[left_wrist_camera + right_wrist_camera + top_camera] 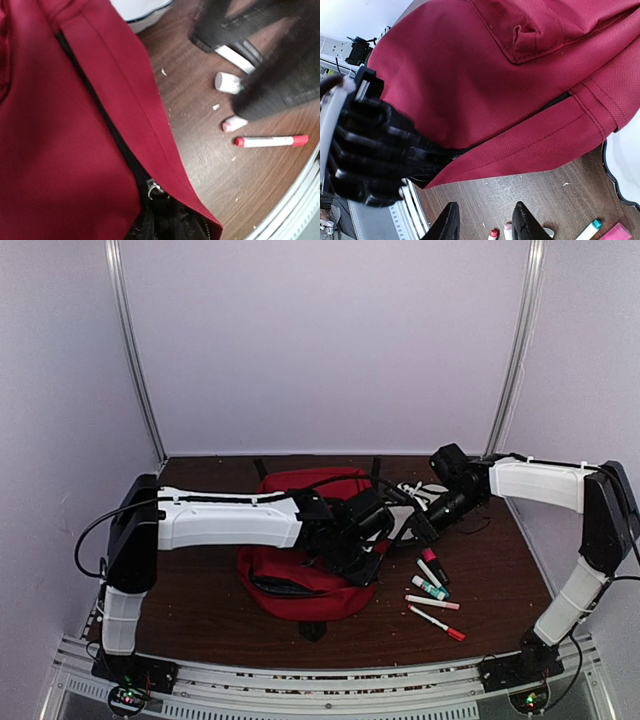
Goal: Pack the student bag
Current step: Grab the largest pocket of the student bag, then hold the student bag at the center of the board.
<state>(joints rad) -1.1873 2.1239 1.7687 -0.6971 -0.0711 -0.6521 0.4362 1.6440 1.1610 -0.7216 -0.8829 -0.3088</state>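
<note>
Red student bag (330,600) lies mid-table beneath your left gripper (367,543); whether that claw pinches the zipper edge (115,135), you cannot tell. Your right gripper (485,225) hangs spread, empty, close by: the two could collide, or knock the markers (432,588) away.

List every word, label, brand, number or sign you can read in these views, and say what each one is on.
No text is legible in any view.
red-capped marker: any print on its white barrel is too blurred to read.
other markers: any labels are too small to read.
red backpack: no logo or tag is showing.
</note>
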